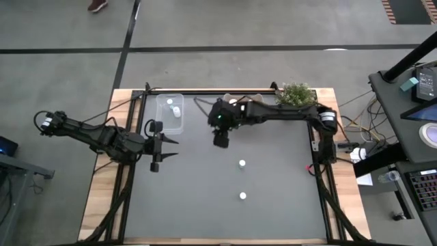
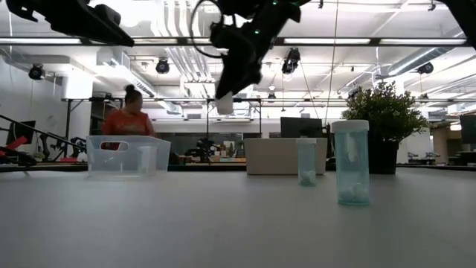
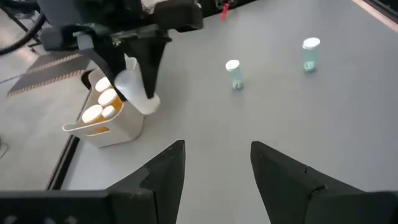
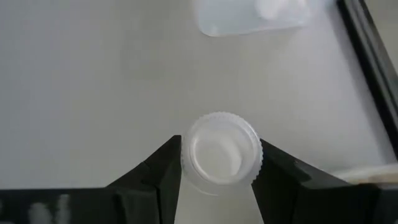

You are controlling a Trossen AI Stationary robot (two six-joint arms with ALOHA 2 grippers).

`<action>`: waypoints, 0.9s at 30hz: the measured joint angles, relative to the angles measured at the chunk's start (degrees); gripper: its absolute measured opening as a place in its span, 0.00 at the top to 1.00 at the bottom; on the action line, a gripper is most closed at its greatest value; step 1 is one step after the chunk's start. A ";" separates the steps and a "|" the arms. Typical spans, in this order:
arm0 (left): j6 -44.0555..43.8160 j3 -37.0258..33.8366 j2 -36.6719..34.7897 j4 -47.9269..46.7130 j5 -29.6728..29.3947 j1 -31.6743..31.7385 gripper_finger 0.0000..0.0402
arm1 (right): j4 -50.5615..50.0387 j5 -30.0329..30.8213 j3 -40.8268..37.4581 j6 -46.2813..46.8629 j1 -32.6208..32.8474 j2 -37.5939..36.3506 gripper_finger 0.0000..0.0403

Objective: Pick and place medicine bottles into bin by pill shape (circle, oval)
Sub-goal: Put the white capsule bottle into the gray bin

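My right gripper (image 1: 221, 139) is shut on a pale medicine bottle (image 2: 225, 102) with a white cap, held high above the table near its far middle. Two more pale bottles (image 1: 242, 163) (image 1: 242, 196) stand upright on their bases on the grey table; they also show in the low view (image 2: 306, 161) (image 2: 350, 162). A clear bin (image 1: 171, 113) at the far left holds white-capped bottles. A beige bin (image 3: 106, 118) at the far edge holds orange bottles. My left gripper (image 1: 167, 148) is open and empty, near the table's left edge. My right gripper pinches the bottle between its two fingers at the white ribbed cap (image 4: 221, 152), one finger on each side. The fingers come from above, slanting down. The bottle hangs at the fingertips (image 3: 149, 74), lifted clear of the table, its cap end toward the wrist.
A green potted plant (image 1: 295, 93) stands at the far right corner. A person in orange (image 2: 132, 119) sits in the room beyond the table. Black frame rails run along the table's left and right sides. The table's near half is bare grey mat but for an upright bottle.
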 joint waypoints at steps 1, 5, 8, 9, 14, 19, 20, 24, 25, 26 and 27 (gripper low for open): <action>0.04 0.00 0.00 0.19 -0.27 0.01 0.58 | 0.01 0.00 -0.90 0.33 -0.75 -1.04 0.62; 0.04 0.00 -0.02 0.31 -0.36 0.02 0.58 | -0.03 -0.01 -4.88 3.17 -4.05 -4.48 0.62; 0.22 0.00 0.00 0.92 -0.54 0.01 0.58 | 0.04 0.08 -7.93 4.59 -6.73 -6.81 0.61; 0.73 0.00 0.00 1.29 -0.65 0.02 0.58 | 0.09 0.07 -8.96 4.90 -7.62 -7.57 0.62; 2.97 0.00 0.21 2.70 -1.96 0.02 0.58 | 0.43 0.05 -13.64 6.42 -11.80 -10.18 0.62; 4.96 -0.02 0.33 4.70 -3.38 0.02 0.58 | -0.32 2.24 -17.40 7.25 -15.14 -12.23 0.62; 5.44 0.00 0.29 4.86 -3.53 0.02 0.58 | -0.26 2.63 -18.12 7.25 -15.61 -12.75 0.62; 5.97 0.00 0.33 5.52 -5.06 0.02 0.58 | 0.13 3.00 -21.14 7.43 -17.17 -15.35 0.62; 6.07 0.00 0.33 5.73 -5.71 0.02 0.58 | 0.35 3.15 -22.06 7.55 -17.60 -15.84 0.61; 6.29 0.00 0.33 5.91 -6.30 0.02 0.58 | 0.49 3.53 -22.99 7.66 -17.99 -16.29 0.61; 6.75 0.00 0.35 6.10 -6.46 0.02 0.58 | 0.41 4.14 -23.85 7.79 -18.29 -16.55 0.61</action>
